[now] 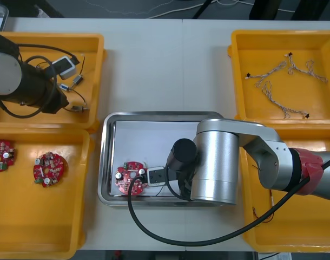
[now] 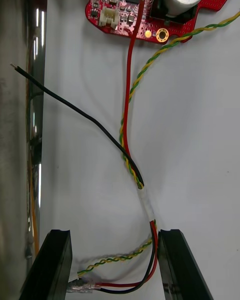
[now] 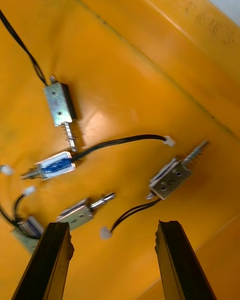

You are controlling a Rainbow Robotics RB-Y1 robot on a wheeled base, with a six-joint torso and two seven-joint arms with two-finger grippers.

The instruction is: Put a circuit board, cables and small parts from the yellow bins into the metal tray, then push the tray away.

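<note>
Metal tray [image 1: 107, 162] half hidden by right arm; right pincer [image 2: 115, 232] wide astride cables [image 2: 126, 115], left pincer [image 3: 112, 225] wide.

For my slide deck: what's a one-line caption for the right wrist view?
Right gripper, jaws open, over the cables lying beside the circuit board in the tray.

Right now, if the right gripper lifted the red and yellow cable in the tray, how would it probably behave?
Probably floppy: the red and yellow cable curves loosely into the open right gripper. Likely light, being thin wire. Its far end reaches the circuit board, so lifting might drag that. The left gripper hovers over a yellow bin.
</note>
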